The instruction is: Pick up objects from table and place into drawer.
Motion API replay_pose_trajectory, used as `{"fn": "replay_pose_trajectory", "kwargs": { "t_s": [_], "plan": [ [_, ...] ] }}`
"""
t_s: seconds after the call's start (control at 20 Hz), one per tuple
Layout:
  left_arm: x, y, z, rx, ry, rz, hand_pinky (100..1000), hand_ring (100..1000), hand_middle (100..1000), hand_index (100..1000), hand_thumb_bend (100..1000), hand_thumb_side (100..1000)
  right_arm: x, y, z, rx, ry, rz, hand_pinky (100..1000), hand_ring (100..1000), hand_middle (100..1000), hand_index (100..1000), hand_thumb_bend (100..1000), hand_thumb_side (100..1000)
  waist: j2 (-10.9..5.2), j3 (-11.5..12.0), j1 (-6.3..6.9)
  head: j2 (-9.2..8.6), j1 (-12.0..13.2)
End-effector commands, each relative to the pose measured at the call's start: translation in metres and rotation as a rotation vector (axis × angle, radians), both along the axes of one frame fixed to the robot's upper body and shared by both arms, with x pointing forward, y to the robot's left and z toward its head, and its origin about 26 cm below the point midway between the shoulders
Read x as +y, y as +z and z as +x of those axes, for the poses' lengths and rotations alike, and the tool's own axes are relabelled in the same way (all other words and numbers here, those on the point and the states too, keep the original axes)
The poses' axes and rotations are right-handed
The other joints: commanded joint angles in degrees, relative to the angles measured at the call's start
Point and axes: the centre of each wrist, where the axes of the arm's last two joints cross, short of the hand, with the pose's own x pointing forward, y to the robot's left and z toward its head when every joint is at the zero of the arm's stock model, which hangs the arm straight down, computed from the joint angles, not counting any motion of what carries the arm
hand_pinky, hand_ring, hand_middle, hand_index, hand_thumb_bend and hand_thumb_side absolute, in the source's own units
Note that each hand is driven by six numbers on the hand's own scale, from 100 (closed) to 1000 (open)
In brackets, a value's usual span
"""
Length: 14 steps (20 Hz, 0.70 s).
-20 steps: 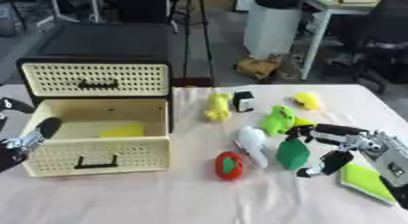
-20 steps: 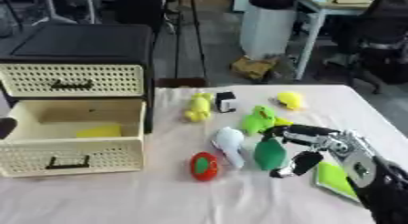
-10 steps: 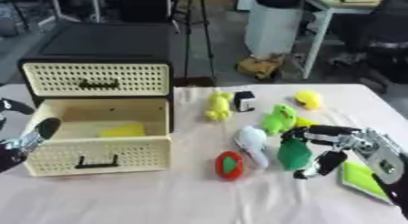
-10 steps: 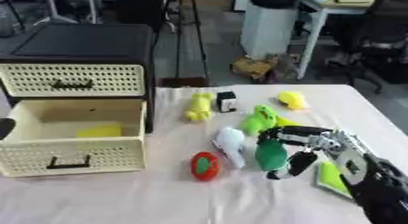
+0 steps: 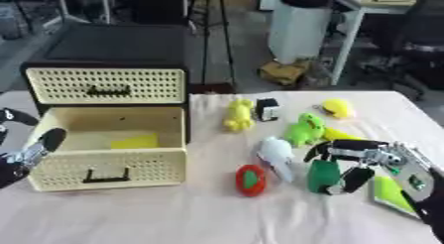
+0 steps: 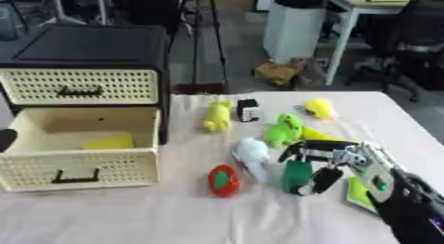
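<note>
**Right hand closing on the dark green object: grasp hazards**

The right hand is positioned at the dark green object, which stands on the table to the right of the open drawer, well apart from it. The fingers curl over the top of the object and the thumb lies against its right side. The hand appears to be grasping the object, which rests on the table and is not lifted.

The left hand rests at the left wall of the drawer with its fingers relaxed and holds nothing.

Objects between the dark green object and the drawer:
- white object, just beside the dark green object on the drawer side;
- red object, nearer the drawer front;
- yellow figure and small black-and-white object, farther back.

A light green toy sits behind the dark green object. A flat lime-green piece lies on the far side of the hand from the drawer. A yellow item already lies in the drawer.

Hazards, as judged:
1. The grip is high on the object. It may tip or slide out during the lift.
2. A low carry toward the drawer may knock the white or red object.
3. A low approach may strike the drawer's right wall.
</note>
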Motion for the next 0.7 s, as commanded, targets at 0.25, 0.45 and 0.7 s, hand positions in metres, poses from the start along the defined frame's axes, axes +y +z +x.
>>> {"fn": "replay_pose_trajectory", "kwargs": {
  "t_s": [0.25, 0.45, 0.7],
  "plan": [
    [-0.001, 0.009, -0.002, -0.029, -0.013, 0.01, 100, 100, 100, 718, 596, 1000, -0.008, 0.007, 0.0, -0.049, -0.033, -0.003, 475, 531, 803, 883, 263, 195, -0.57, -0.1, 0.16, -0.33, -0.04],
    [0.0, 0.008, -0.002, -0.026, -0.012, 0.011, 100, 100, 100, 718, 597, 1000, -0.008, 0.008, -0.001, -0.069, -0.038, 0.003, 398, 475, 789, 873, 199, 139, -0.58, -0.15, 0.13, -0.3, -0.05],
    [0.001, 0.008, -0.002, -0.029, -0.006, 0.012, 100, 100, 100, 718, 598, 1000, -0.003, 0.026, 0.002, -0.149, -0.027, 0.013, 346, 436, 767, 866, 124, 100, -0.76, -0.16, 0.03, -0.28, 0.13]
  ]
}}
